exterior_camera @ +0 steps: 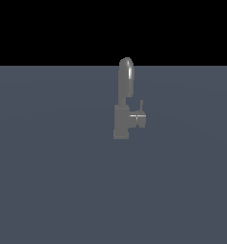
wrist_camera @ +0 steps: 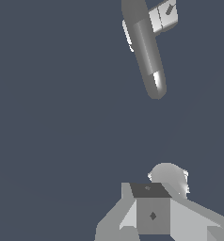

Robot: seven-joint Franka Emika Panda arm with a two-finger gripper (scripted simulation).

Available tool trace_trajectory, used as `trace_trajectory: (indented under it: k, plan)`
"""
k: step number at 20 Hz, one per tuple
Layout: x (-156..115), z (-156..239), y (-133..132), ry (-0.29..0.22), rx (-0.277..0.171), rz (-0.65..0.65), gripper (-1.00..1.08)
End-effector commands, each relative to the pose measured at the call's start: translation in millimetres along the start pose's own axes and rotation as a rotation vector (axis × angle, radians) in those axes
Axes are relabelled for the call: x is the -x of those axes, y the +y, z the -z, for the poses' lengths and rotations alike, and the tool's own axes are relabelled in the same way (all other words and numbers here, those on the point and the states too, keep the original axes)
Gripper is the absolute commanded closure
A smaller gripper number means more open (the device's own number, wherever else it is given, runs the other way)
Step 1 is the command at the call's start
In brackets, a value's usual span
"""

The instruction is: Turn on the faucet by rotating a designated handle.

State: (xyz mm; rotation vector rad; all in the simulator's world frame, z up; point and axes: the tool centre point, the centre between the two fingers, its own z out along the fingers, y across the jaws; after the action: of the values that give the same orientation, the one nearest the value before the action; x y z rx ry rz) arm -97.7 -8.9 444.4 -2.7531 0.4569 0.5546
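The faucet (exterior_camera: 122, 119) is being shown in the exterior view standing upright on a flat blue-grey floor (exterior_camera: 48, 181), slightly toward the exterior view's right of the middle. Its blocky base is being topped by a tall, narrow arched spout (exterior_camera: 126, 78). The handle (exterior_camera: 138, 118) is being seen as a short grey stub projecting from the body toward the exterior view's right, with a thin lever pin rising from it. No arm or gripper is being shown in this view.

The wrist view is being taken from above: the spout (wrist_camera: 147, 47) is being seen foreshortened as 1 long grey bar, with the handle (wrist_camera: 163, 16) beside it (its end face marked by a dark slot). The gripper (wrist_camera: 154, 212) is being shown only in part, as grey blocky shapes well apart from the faucet; whether it is released or clenched cannot be told, and nothing is being seen held in it.
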Motion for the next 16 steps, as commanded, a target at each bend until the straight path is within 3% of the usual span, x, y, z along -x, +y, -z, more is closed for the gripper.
trace_trajectory:
  k: [1, 16]
  plan:
    - [-16.2, 0.3, -0.1, -0.035, -0.036, -0.033, 1.08]
    - [-112.6, -10.9, 10.5, -0.249, -0.259, -0.232, 1.08]
